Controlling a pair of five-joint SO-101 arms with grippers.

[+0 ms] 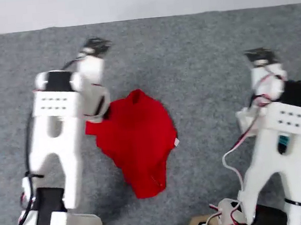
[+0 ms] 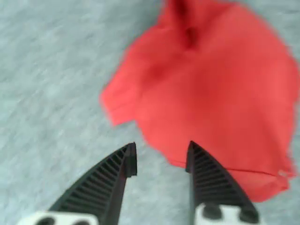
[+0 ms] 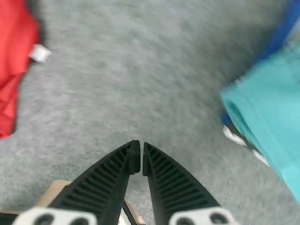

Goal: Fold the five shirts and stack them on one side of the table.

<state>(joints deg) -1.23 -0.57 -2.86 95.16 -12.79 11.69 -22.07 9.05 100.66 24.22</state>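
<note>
No legible text, number, brand mark or sign appears in any view. The small white tag [image 3: 39,54] at the edge of the crumpled red cloth shirt [image 1: 139,140] is too blurred to read. The same holds for the white tags [image 3: 233,135] beside the teal cloth shirt [image 3: 267,112].

Soft matt red cloth shirt [image 1: 138,140] on rough grey felt table [image 1: 200,76].

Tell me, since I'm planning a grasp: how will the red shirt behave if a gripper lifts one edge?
The red shirt lies rumpled with an uneven outline, so it would probably flop and drape. It looks thin, so likely light. Flat on the table, it should not roll.
</note>
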